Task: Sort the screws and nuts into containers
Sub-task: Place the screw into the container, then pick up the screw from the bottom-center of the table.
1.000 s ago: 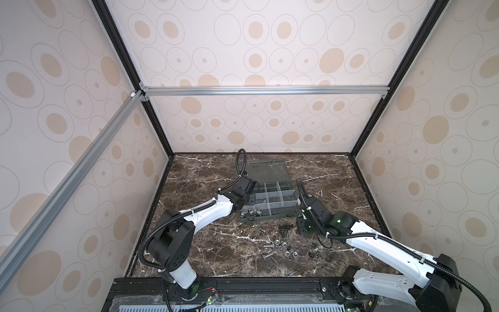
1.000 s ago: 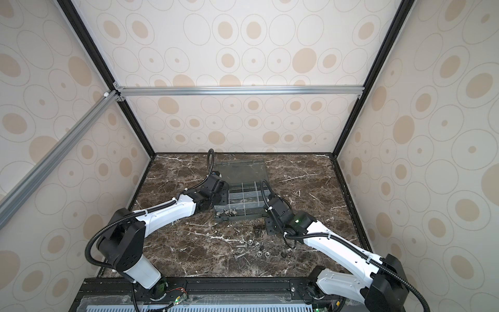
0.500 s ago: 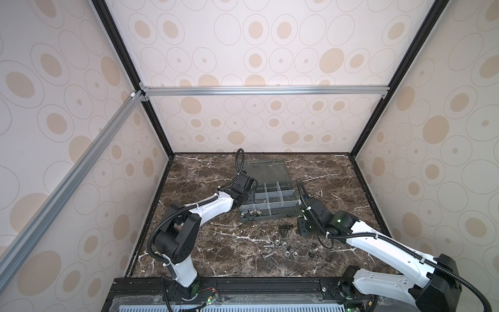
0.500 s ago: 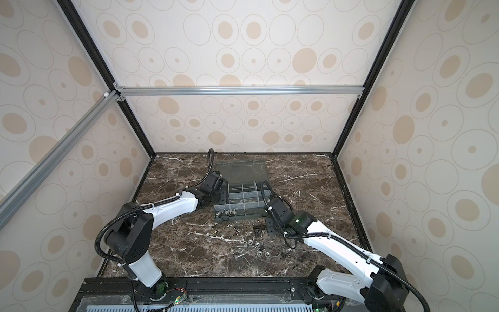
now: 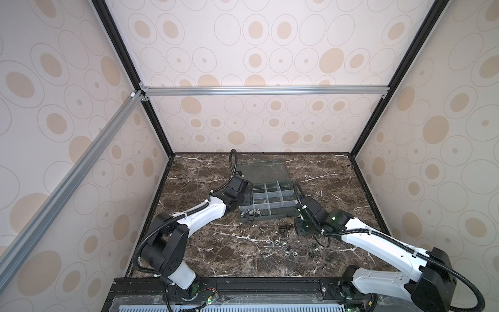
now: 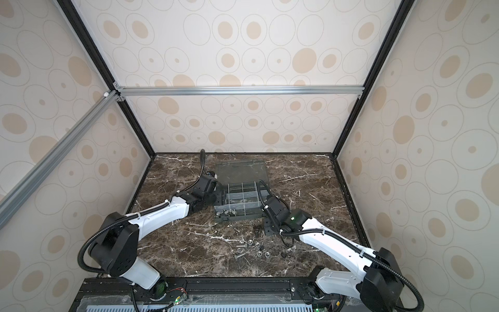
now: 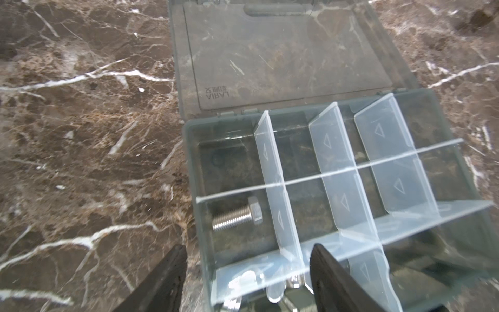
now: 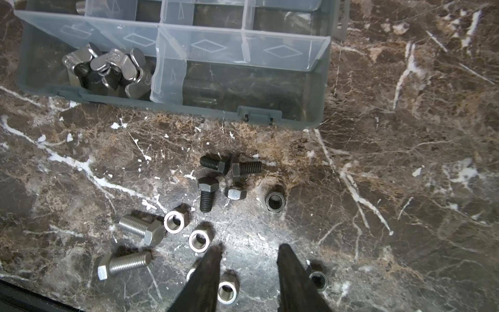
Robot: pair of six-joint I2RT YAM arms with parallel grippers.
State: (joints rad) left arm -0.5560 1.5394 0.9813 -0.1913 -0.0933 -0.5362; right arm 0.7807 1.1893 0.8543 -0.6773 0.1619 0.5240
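Straddling the box [image 7: 190,167] wall, the left jaws stand spread and empty near one silver screw [image 7: 235,220] in a compartment; the right jaws, parted and empty, hang over loose screws [image 8: 208,191] and nuts [image 8: 199,240] on the worktop [image 8: 405,189].

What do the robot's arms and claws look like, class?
The left arm and right arm have white shells, black rounded joints and black ribbed cables running alongside. A green light glows on the right one. The left claw and right claw have flat, black, tapering fingers.
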